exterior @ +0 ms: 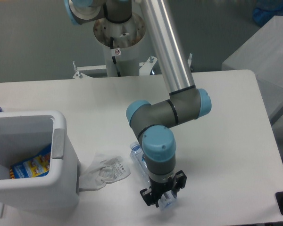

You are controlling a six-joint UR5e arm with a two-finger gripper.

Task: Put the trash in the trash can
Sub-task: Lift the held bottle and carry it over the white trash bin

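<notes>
Evidently neither piece is binned yet: the crushed bottle [140,159] is being lifted at six o'clock off the white surface [226,141], its far end clamped in the pincer [163,199]. The crumpled wrapper [104,170] rests at nine o'clock of it, just beside the trash can [61,188]. The arm [167,52] reaches down from twelve o'clock, wrist pointing downward.

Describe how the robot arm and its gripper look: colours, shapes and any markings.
The arm has a long polished silver tube, dark grey rounded joint housings and light blue round end caps. A small round red-and-white sticker sits on the white base column. The gripper is small, black and blocky, with two short jaws. No loose cables are visible.
</notes>
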